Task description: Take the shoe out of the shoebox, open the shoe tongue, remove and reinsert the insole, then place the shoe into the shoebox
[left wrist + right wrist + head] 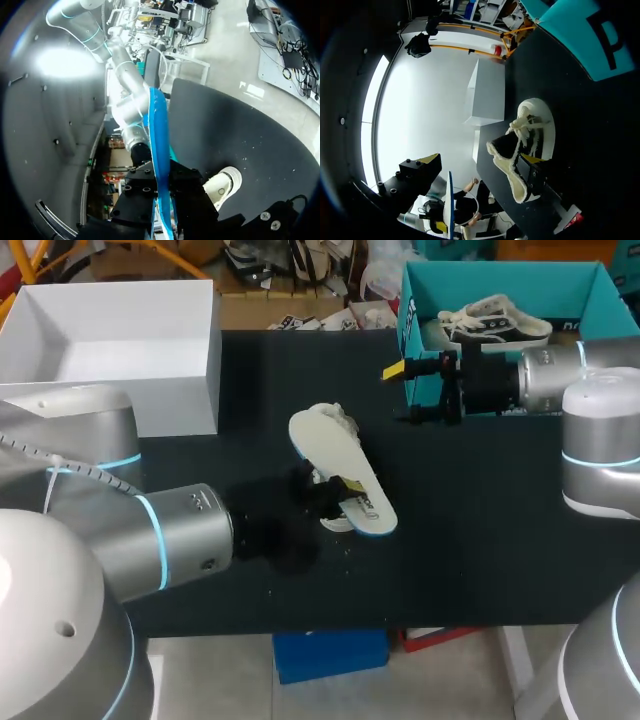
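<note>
My left gripper point(338, 492) hangs over the middle of the black table, shut on a white insole point(340, 465) with a blue underside. In the left wrist view the insole point(158, 145) stands edge-on between the fingers of this gripper point(162, 202). The cream shoe point(335, 523) lies under the insole and is mostly hidden; its laces point(335, 415) show at the far end. The right wrist view shows the shoe point(507, 170) from the side, on the table. My right gripper point(408, 393) is open and empty, in front of the teal shoebox point(415, 290).
A second shoe point(495, 320) lies inside the teal shoebox. A white open box point(110, 390) stands at the back left of the table point(480, 540). The teal shoebox point(570, 30) sits close beside my right arm.
</note>
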